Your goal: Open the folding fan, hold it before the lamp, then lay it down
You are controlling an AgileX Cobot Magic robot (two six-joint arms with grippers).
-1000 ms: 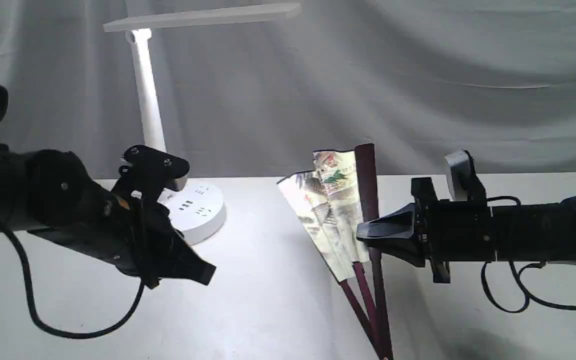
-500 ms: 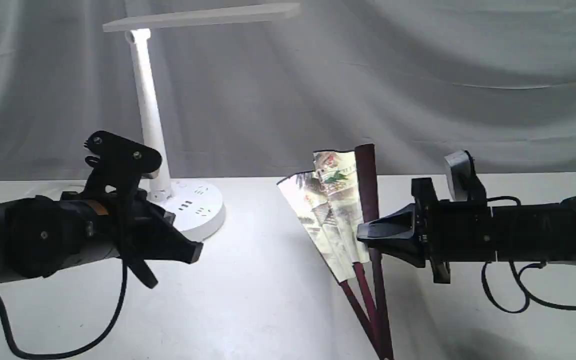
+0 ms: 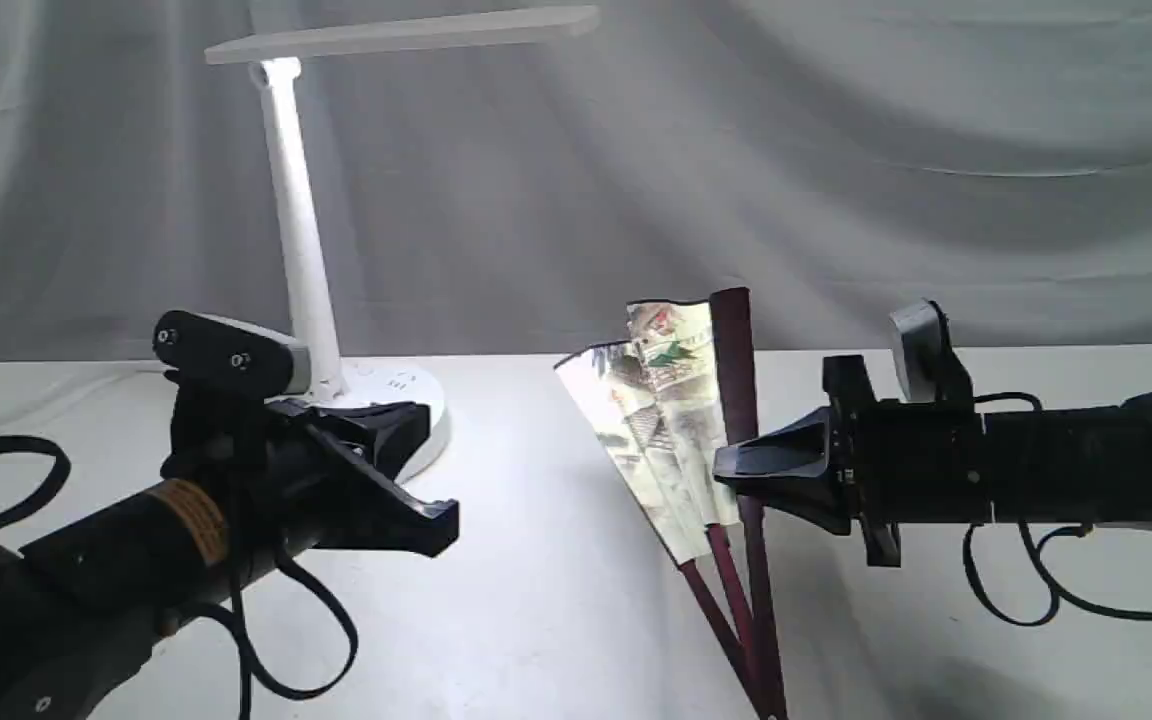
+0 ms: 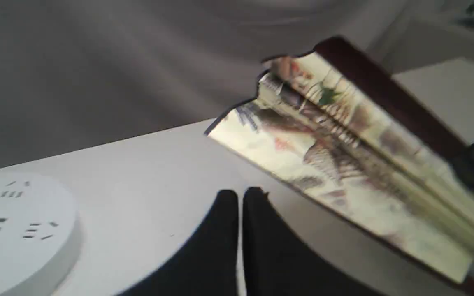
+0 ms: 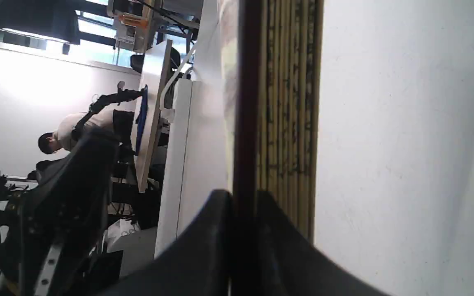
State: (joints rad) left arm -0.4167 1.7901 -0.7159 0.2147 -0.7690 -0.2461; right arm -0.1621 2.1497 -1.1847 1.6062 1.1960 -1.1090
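The folding fan (image 3: 666, 420) stands upright and only partly spread, a few cream painted pleats fanned out to the left of its dark maroon outer rib (image 3: 733, 360). My right gripper (image 3: 736, 470) is shut on that rib, seen close up in the right wrist view (image 5: 243, 197) with the rib (image 5: 247, 102) running between the fingers. My left gripper (image 3: 441, 520) hovers above the table left of the fan, apart from it and pointing toward it. Its fingers are together and empty (image 4: 240, 195), with the fan (image 4: 335, 139) beyond them. The white lamp (image 3: 301, 240) stands at the back left, lit.
The lamp's round base with sockets (image 4: 19, 230) sits just behind my left arm. A grey cloth backdrop (image 3: 836, 150) hangs behind the white table (image 3: 536, 600). Black cables dangle under both arms (image 3: 1016, 590).
My left arm has swung round, and its gripper still points right toward the fan. The right gripper and the fan have not moved.
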